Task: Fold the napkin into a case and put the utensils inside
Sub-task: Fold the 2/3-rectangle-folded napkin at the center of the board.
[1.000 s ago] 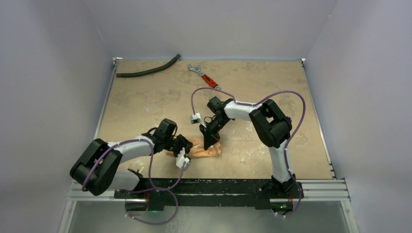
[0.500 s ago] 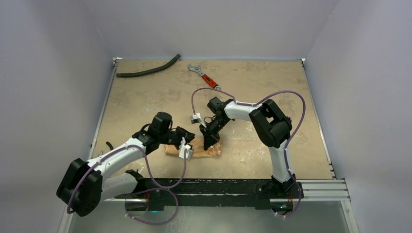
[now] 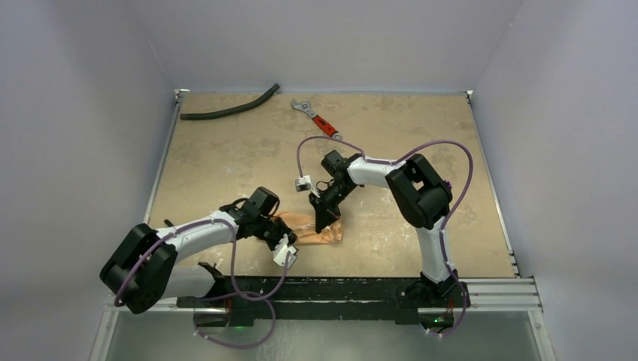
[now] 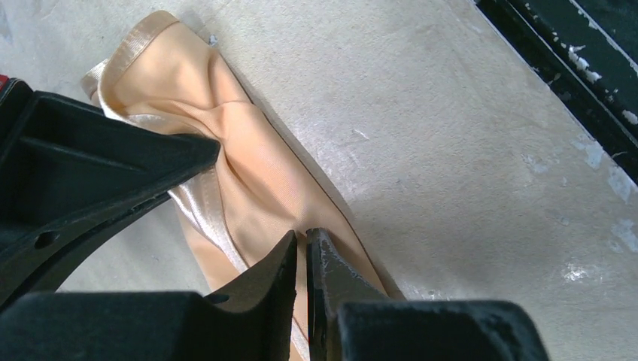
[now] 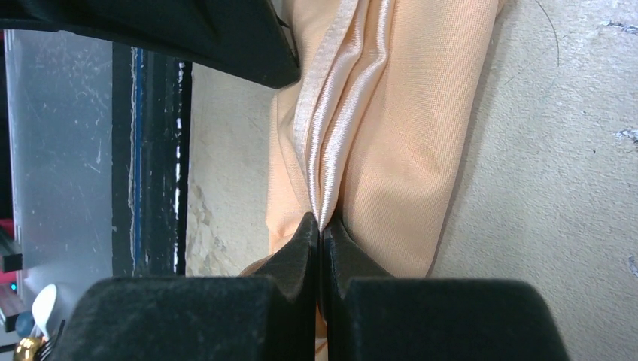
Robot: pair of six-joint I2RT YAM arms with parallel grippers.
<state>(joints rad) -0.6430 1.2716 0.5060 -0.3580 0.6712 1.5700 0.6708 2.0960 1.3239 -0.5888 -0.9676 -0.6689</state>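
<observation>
The peach-orange napkin (image 3: 316, 235) lies as a narrow folded strip near the table's front edge, between the two arms. My left gripper (image 3: 293, 239) is at its left end. In the left wrist view its tips (image 4: 305, 235) are shut on the napkin (image 4: 248, 150) with only a sliver of gap. My right gripper (image 3: 325, 223) comes down on the strip from behind. It (image 5: 321, 220) is shut on the shiny hem fold of the napkin (image 5: 391, 135). Of the utensils, a white spoon head and a small gold bit (image 5: 25, 348) show past the black rail.
A curved black hose (image 3: 229, 109) and a red-handled wrench (image 3: 320, 120) lie at the back of the table. The black rail (image 3: 323, 289) runs along the front edge, just in front of the napkin. Grey walls close in both sides.
My left arm swung toward the back, then came forward again to the napkin's left end, which is now bunched up. The right arm has not moved.
</observation>
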